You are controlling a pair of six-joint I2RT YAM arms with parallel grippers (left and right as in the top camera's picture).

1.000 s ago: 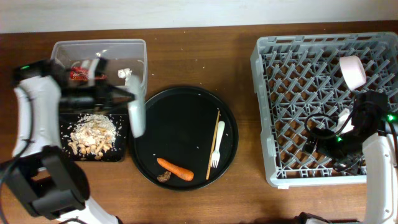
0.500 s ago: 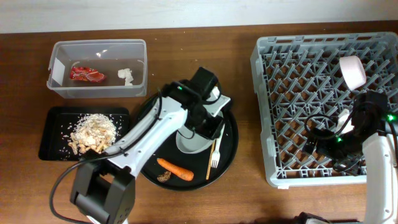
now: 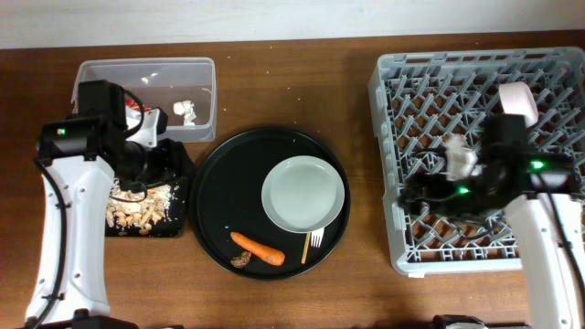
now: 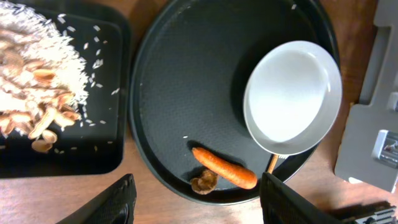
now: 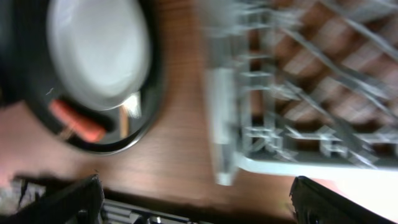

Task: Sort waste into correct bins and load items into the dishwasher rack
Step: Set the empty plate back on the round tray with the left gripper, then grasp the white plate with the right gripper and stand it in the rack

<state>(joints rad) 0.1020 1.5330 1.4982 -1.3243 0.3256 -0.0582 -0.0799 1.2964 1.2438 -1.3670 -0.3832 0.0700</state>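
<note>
The pale plate (image 3: 304, 194) lies on the round black tray (image 3: 233, 183), partly on top of the white fork (image 3: 315, 239), so I think it must go to the grey rack (image 3: 457, 60) on the right first, and the left pincer (image 4: 198, 199) and right pincer (image 5: 196, 190) are both spread wide, holding nothing.

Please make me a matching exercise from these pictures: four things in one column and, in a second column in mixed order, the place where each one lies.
Things:
1. plate
2. tissue
3. food scraps
4. bowl

Places:
A. in the dishwasher rack
B. in the clear tub
C. on the round black tray
D. in the shallow black tray

Pairs: 1-C, 2-B, 3-D, 4-A
</note>
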